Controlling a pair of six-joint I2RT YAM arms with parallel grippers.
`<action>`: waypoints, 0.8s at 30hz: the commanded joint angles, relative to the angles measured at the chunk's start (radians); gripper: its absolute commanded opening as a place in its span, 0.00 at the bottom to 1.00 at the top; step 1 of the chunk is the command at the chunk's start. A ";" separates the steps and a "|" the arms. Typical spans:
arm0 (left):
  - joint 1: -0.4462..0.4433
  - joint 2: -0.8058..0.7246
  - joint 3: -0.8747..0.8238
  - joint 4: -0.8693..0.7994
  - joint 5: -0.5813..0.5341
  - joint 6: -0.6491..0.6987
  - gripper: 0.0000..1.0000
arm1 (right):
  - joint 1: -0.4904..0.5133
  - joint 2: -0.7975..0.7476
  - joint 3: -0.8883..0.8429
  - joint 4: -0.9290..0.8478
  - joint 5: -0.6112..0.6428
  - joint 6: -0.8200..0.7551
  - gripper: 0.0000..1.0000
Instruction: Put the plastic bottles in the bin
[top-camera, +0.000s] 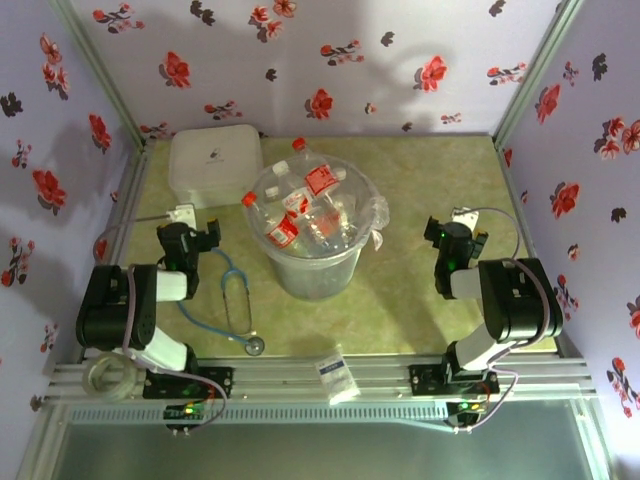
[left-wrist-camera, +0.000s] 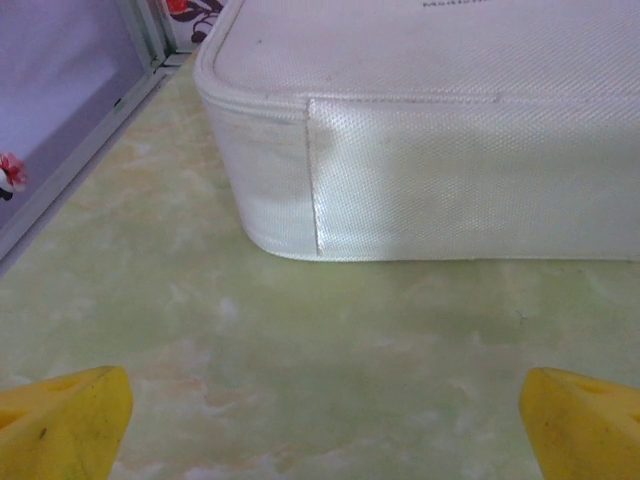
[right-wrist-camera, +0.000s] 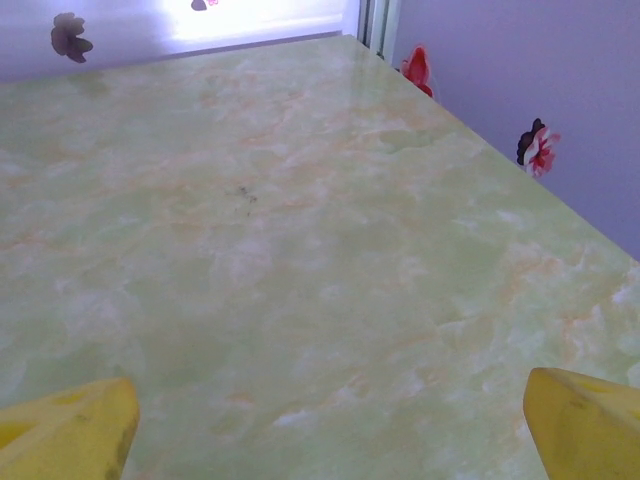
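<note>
Bottles in the bin, both grippers empty beside it.

Top view: the plastic bottles (top-camera: 305, 210) lie heaped inside the bin (top-camera: 318, 275) at mid-table, their number hard to make out; the left gripper (top-camera: 192, 232) and right gripper (top-camera: 458, 230) flank it. Left wrist: yellow fingers (left-wrist-camera: 70, 425) spread wide, holding nothing, facing the white box (left-wrist-camera: 430, 160). Right wrist: fingers (right-wrist-camera: 585, 425) equally wide over the bare table (right-wrist-camera: 300, 250).

Bodies logged: left arm (top-camera: 128, 312) and right arm (top-camera: 512, 300) have bulky black housings joined by white link sections with rounded joints. Each black wrist block carries a small white bracket. A thin grey cable (top-camera: 497, 214) loops off each wrist. The base clamps (top-camera: 190, 384) are black with red and white wiring. The left fingers (left-wrist-camera: 66, 424) and right fingers (right-wrist-camera: 72, 428) are yellow, wedge-shaped and faintly scuffed.
</note>
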 joint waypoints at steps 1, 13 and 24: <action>0.004 0.006 -0.002 0.050 -0.028 0.028 1.00 | -0.006 0.001 -0.009 0.065 -0.008 0.006 0.99; 0.004 0.005 -0.001 0.050 -0.028 0.028 1.00 | -0.006 -0.005 -0.003 0.042 -0.019 0.003 0.99; 0.004 0.006 -0.002 0.050 -0.028 0.028 1.00 | -0.007 0.000 0.007 0.027 -0.025 0.004 0.99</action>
